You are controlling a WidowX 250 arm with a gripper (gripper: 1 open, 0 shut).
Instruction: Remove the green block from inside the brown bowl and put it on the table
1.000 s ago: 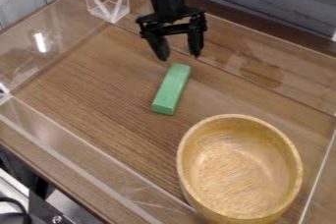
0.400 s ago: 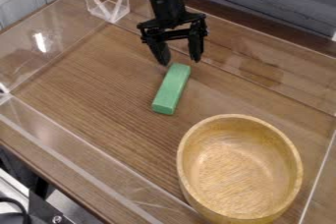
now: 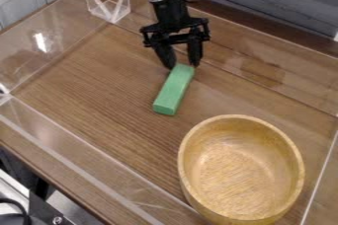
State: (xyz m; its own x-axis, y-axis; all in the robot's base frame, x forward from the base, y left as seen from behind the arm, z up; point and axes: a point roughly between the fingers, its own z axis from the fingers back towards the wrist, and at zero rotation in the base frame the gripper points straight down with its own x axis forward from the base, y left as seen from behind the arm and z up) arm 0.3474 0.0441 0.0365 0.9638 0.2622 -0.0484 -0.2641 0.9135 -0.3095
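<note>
Since the earlier frame, the gripper [image 3: 176,60] has been lowered and its fingers brought together over the green block's [image 3: 172,89] far end; long axis runs toward the table's [image 3: 93,91] far edge; grasp unconfirmed.

The wood-grain counter [image 3: 93,91] carries the green block [image 3: 172,90], lying flat just below the tool [image 3: 179,59], and the brown bowl [image 3: 243,169], well apart nearer the camera.

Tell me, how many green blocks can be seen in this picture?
1. The green block lies flat on the table, up and left of the empty brown bowl, its far end under the gripper. No other block shows.
</note>
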